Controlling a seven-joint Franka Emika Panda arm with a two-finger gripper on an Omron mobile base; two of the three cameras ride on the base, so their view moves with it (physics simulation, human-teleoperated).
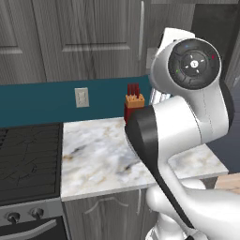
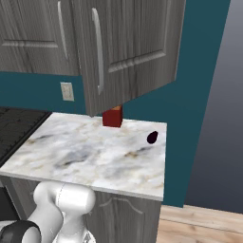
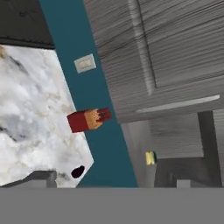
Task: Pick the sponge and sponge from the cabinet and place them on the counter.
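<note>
Our gripper stands wide apart with nothing between its jaws, raised before the cabinet [image 2: 128, 47]; we glimpse a yellow sponge [image 3: 150, 158] inside (only a sliver), above the marble counter [image 1: 93, 159] bearing a red knife block [image 1: 133, 105]

Cabinet [image 2: 128, 52]: dark grey wood-grain, panelled doors, silver bar handles, hung over counter. Counter [image 2: 95, 152]: white-grey marble slab, flat. Sponge [image 3: 150, 158]: small yellow piece visible inside the cabinet; second one not made out.
</note>
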